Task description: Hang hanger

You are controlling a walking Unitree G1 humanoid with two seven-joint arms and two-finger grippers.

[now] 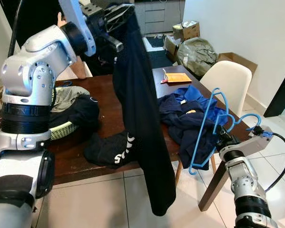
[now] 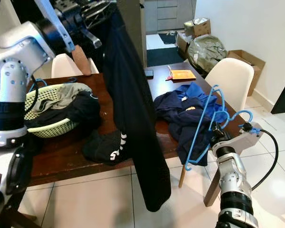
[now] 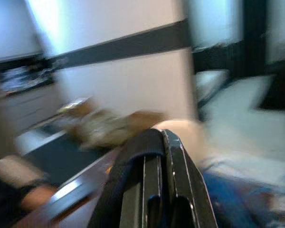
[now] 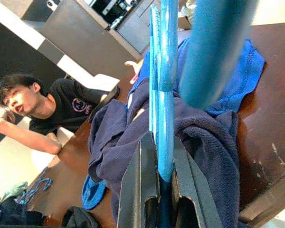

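The robot stands at a dark wooden tabletop (image 1: 109, 102) with both arms at work. The left claw (image 1: 115, 18) is raised high at the top of the head views, its fingers pinched together on the top edge of a long black garment (image 1: 142, 118), which hangs from it down past the tabletop's edge toward the tiled floor. The right claw (image 2: 217, 134) sits low beside the tabletop's near corner, clamped on a blue hanger (image 2: 204, 128); the right wrist view shows the blue plastic squeezed between its two fingers. The hanger stands roughly upright, apart from the black garment, in front of a heap of blue clothes (image 2: 185, 114) lying on the wood.

So both items are in hand, but the hanger is not inside the garment, and no rail or hook is visible. Judging from this, the threading and the hanging itself remain to be done.
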